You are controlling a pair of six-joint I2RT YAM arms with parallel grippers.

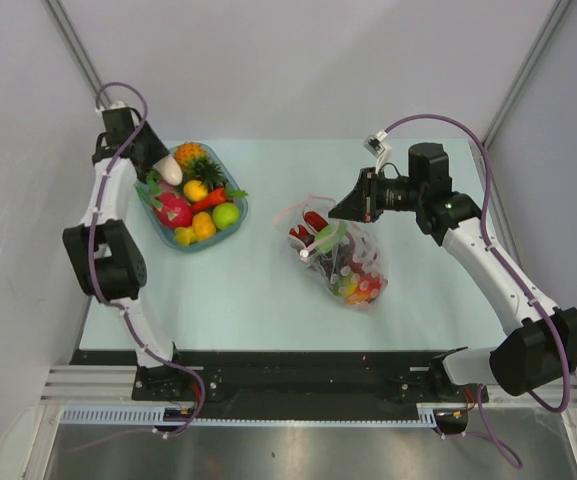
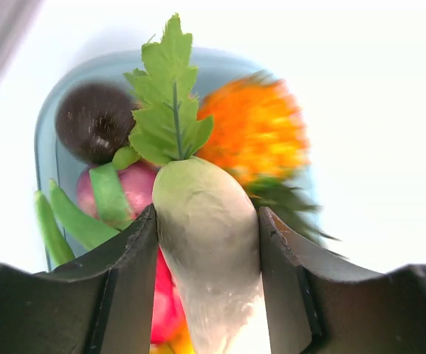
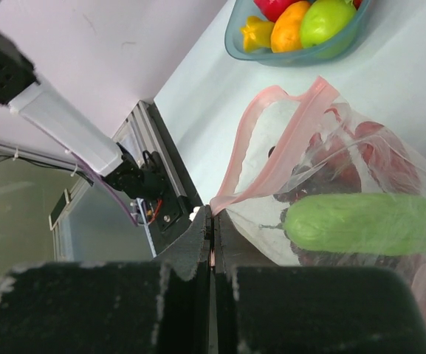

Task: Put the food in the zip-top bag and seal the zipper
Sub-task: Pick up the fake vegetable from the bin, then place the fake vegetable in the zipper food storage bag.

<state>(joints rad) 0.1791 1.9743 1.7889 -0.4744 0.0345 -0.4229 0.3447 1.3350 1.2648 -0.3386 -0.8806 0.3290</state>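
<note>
My left gripper (image 1: 160,162) hangs over the far left end of the blue-green tray (image 1: 236,222). It is shut on a pale white radish with a green leaf (image 2: 207,228), held between both fingers (image 2: 131,265). More food fills the tray: a pineapple (image 1: 204,162), a red piece (image 1: 173,211) and a green apple (image 1: 226,214). The zip-top bag (image 1: 346,262) lies mid-table with several food pieces inside, among them a green cucumber (image 3: 368,223). My right gripper (image 3: 213,215) is shut on the bag's pink zipper strip (image 3: 270,151) and holds the mouth up and open.
The tray also shows in the right wrist view (image 3: 301,57) and the left wrist view (image 2: 44,147). Grey walls stand close on the left and right. The table's near edge has a metal rail (image 1: 298,385) between the arm bases.
</note>
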